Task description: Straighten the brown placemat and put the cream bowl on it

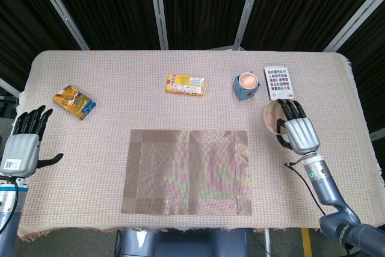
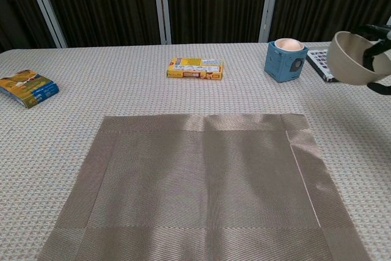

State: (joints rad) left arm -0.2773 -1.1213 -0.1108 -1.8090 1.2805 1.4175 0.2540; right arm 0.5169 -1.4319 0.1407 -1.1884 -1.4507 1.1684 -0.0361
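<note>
1. One brown placemat [image 1: 187,171], flat at the table's near centre.
2. One cream bowl [image 2: 349,58], tilted, lifted right of the placemat, gripped by the right hand [image 1: 296,130].
3. Left hand [image 1: 25,144], fingers spread, empty, far left of the placemat.

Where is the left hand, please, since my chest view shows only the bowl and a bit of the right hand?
Observer: The left hand hovers by the table's left edge, fingers apart, holding nothing.
Operator: Thank you. Is the bowl over the placemat yet?
Observer: Not yet. The head view shows the bowl right of the placemat, near the booklet.
Operator: And how is the right hand holding it?
Observer: The right hand has its fingers hooked over the bowl's rim, with the bowl tipped so its opening faces up and to the right.
</note>
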